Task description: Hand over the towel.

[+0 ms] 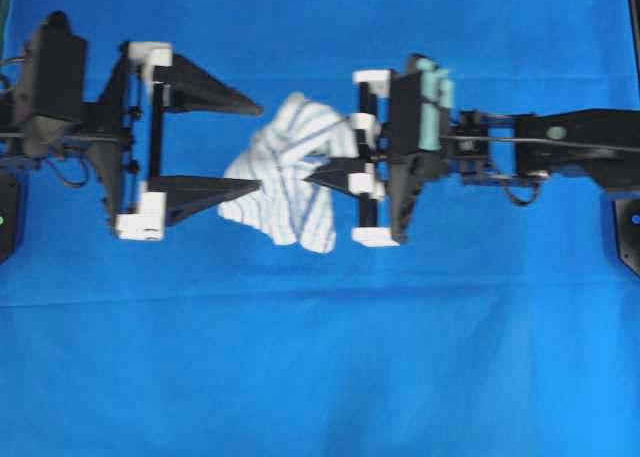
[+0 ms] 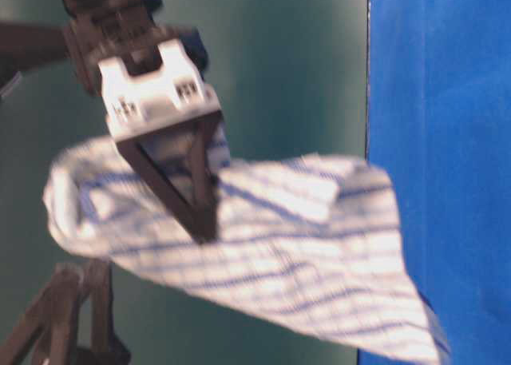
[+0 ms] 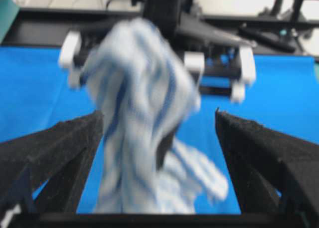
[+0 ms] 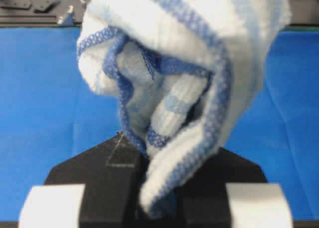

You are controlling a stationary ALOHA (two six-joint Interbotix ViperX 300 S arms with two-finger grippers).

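Towel pinched in right gripper, hanging above blue cloth; left gripper spread wide, clear of it; transfer apparently complete.

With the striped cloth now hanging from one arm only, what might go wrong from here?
1. The right gripper pinches only a bunched edge of the small white blue-striped towel, so it could slip out.
2. The towel hangs between the open left gripper's black fingers and might snag as the arms part.

White blue-striped towel
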